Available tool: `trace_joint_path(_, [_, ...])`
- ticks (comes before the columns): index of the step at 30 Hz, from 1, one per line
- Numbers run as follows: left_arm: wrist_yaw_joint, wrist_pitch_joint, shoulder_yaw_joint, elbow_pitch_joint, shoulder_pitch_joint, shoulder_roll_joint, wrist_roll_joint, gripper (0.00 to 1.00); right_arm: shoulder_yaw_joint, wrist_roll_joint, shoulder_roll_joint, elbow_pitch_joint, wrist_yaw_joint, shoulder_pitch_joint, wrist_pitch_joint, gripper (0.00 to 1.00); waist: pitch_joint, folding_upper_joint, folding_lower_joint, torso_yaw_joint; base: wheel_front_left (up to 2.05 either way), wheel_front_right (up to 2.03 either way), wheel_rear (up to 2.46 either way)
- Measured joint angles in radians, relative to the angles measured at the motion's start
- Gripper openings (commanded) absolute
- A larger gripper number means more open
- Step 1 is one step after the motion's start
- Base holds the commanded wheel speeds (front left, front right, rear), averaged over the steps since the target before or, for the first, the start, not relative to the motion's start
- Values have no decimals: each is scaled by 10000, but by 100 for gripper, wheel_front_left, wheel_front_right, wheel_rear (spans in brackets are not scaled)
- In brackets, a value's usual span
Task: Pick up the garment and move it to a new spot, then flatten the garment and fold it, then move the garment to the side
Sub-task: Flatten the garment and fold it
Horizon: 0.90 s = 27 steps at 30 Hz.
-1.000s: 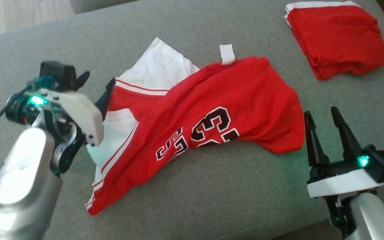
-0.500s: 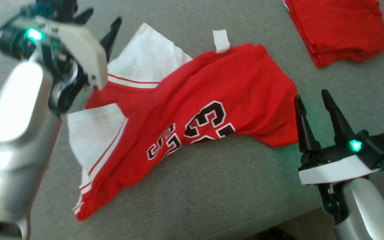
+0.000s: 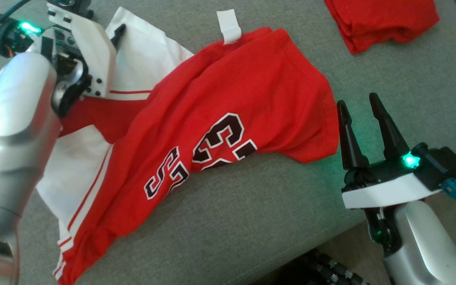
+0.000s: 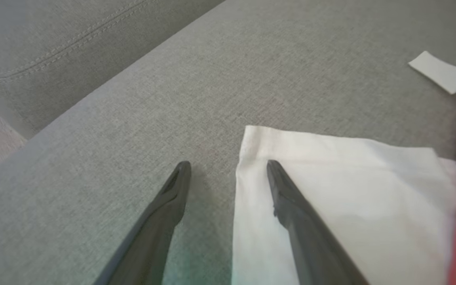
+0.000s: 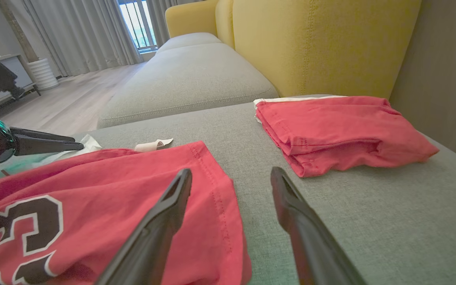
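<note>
The garment is a red and white jersey with black numbers, lying rumpled on the grey cushion. My left gripper is open at the far corner of its white part. In the left wrist view my left gripper straddles that white edge, one finger above the fabric and one above bare cushion. My right gripper stands open just right of the red hem. In the right wrist view my right gripper has its left finger over the hem. Nothing is gripped.
A folded red garment lies at the cushion's far right, in front of a yellow sofa back. A white strip sticks out past the jersey's far edge. The cushion's front edge runs close by my right arm, with a dark ribbed hose below it.
The head camera has shifted, sliding the scene up and left. My left gripper has reached forward from the sleeve's striped edge to the white part's far corner. Both grippers stayed open.
</note>
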<state>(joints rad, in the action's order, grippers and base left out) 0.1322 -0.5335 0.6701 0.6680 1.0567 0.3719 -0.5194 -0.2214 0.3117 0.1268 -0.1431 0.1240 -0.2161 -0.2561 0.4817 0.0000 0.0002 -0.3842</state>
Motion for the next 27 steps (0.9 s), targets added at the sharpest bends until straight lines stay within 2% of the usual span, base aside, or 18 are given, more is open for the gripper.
trace_joint_path(6, [0,244,391,564,410,46,-267,100,8,42,-50,0,0,-17,0,100,135,0,-2,-133,0,0,0])
trace_joint_path(7, [0,230,464,614,453,46,-395,90,13,42,-59,0,0,-17,0,100,136,0,-2,-130,0,0,0])
trace_joint_path(8, [0,209,552,623,469,52,-512,45,21,42,-77,0,0,-17,0,100,140,0,-3,-126,0,0,0])
trace_joint_path(9, [0,205,639,619,475,54,-621,7,23,42,-96,-2,0,-17,0,100,146,0,-3,-121,0,0,0])
trace_joint_path(10, [2,219,731,614,495,50,-738,0,23,42,-119,-2,0,-18,0,100,154,0,-3,-115,0,0,0])
trace_joint_path(16, [0,299,1323,433,651,190,-1569,0,23,42,-159,-13,0,-20,0,100,160,0,-2,-62,0,0,0])
trace_joint_path(21, [0,1900,1668,449,721,326,-1294,0,82,40,-159,-96,0,-18,0,100,-27,0,-2,8,0,0,0])
trace_joint_path(27, [0,3787,1674,725,1730,82,-940,0,138,36,-142,-148,0,19,0,100,-559,0,-3,169,0,0,0])
